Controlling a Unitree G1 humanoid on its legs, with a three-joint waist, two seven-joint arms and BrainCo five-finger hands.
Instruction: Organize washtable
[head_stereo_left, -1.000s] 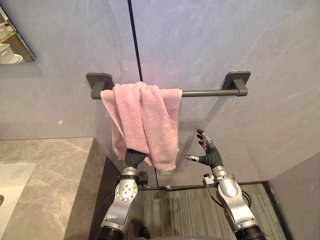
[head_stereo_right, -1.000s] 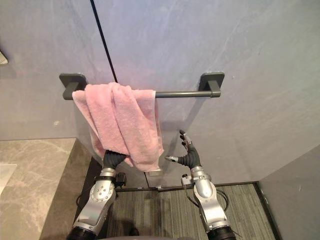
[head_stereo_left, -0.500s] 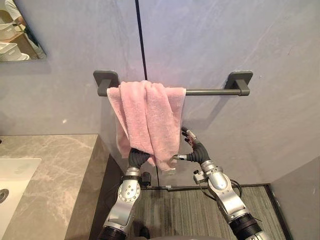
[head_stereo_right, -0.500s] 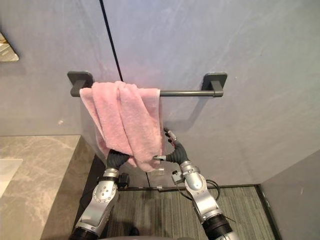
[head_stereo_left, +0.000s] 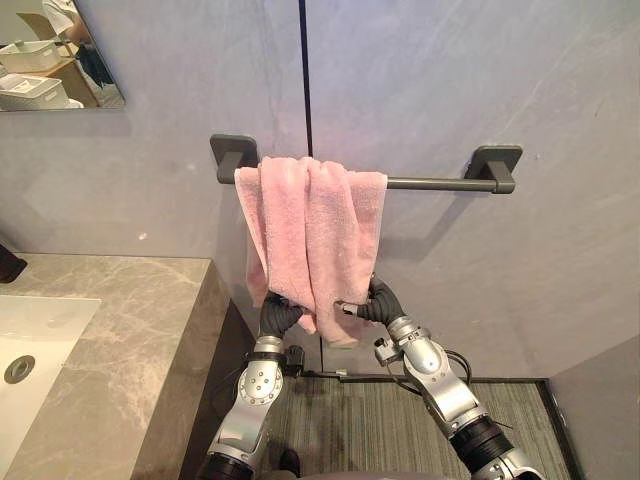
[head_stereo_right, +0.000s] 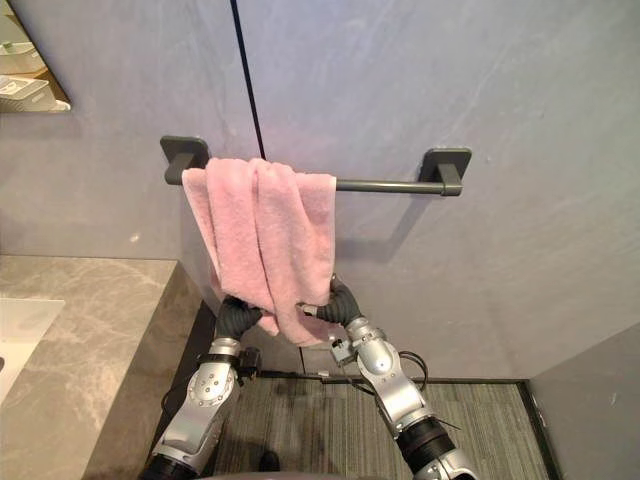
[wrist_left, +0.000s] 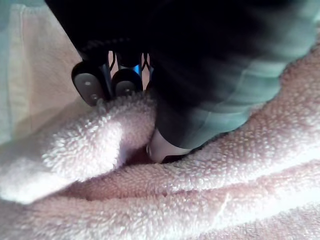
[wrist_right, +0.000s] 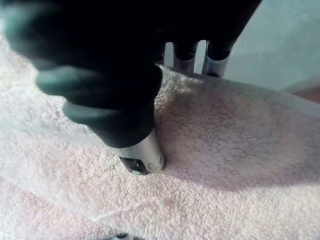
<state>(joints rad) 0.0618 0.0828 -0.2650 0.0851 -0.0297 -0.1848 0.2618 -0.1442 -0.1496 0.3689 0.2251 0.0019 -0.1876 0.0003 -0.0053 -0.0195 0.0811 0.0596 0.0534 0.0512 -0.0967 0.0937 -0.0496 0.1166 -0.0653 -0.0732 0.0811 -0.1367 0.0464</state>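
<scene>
A pink towel (head_stereo_left: 315, 235) hangs over a dark grey towel bar (head_stereo_left: 440, 183) fixed level on the grey wall. Its long axis runs straight down from the bar. It sits bunched at the bar's left end, leaving the right half of the bar bare. The cloth is thick, looped terry, gathered into several upright folds, with its lower edge uneven and lower toward the right. Both arms reach up from below, forearms slanting inward toward each other, so the two hands meet at the towel's bottom edge. The left robot hand (head_stereo_left: 275, 315) grips the lower left part: its wrist view shows the thumb (wrist_left: 162, 149) sunk into a fold and dark fingertips (wrist_left: 87, 86) curled over the fold's far side, cloth pinched between them. The right robot hand (head_stereo_left: 383, 303) grips the lower right edge: its thumb (wrist_right: 142, 161) presses the near face while its fingers (wrist_right: 216, 64) pass behind the cloth. A grey marbled worktop (head_stereo_left: 130, 320) with a white sink (head_stereo_left: 30, 340) lies to the left.
</scene>
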